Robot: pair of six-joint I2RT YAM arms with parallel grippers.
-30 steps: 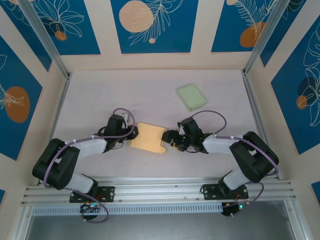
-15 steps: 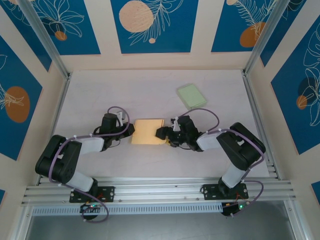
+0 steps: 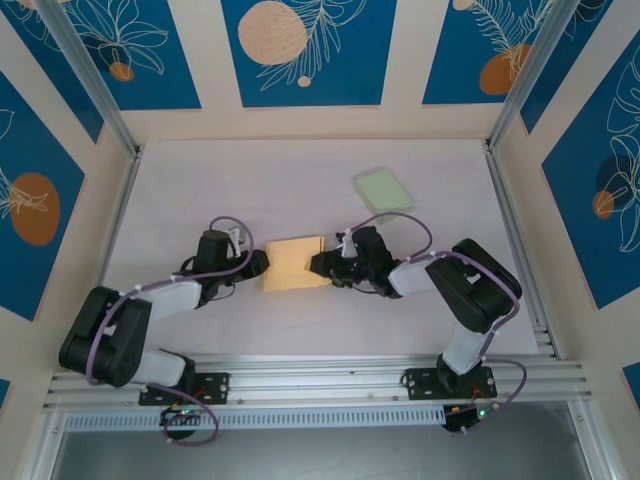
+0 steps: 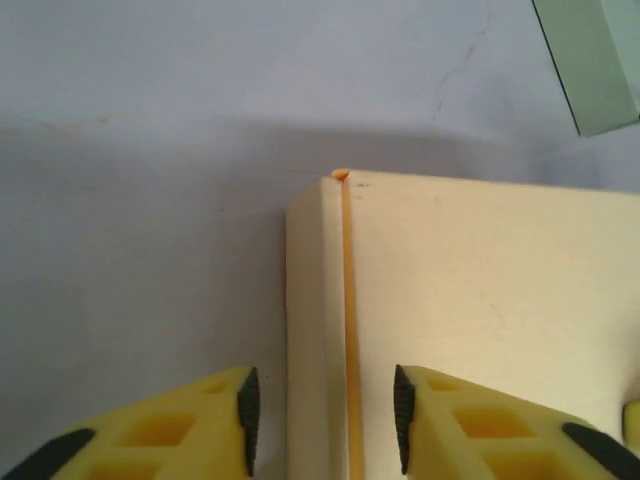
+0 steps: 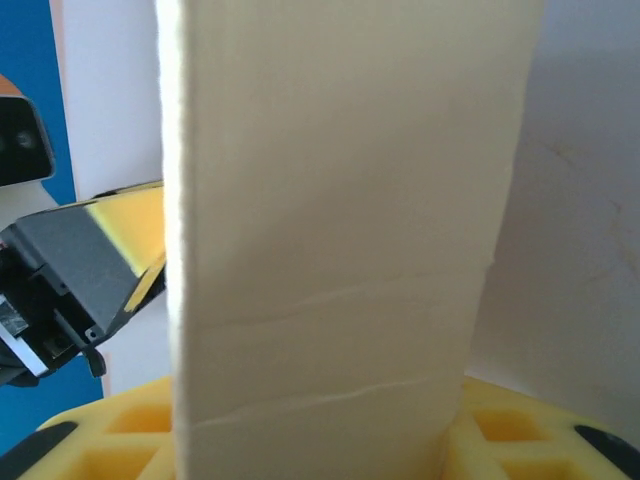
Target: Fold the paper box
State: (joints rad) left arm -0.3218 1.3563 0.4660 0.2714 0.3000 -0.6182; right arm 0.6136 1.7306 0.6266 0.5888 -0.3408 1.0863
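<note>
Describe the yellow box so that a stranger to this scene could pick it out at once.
Look to the middle of the pale table. Between the left tool and right tool lies the yellow box, pale and squarish; the green box sits apart, farther back.

Pale yellow paper box (image 3: 296, 263), light green card (image 3: 384, 191), whitish table (image 3: 200, 190), blue walls (image 3: 345, 60) — leaf pattern

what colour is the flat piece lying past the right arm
The flat piece is pale green, clearest in the top external view.
</note>
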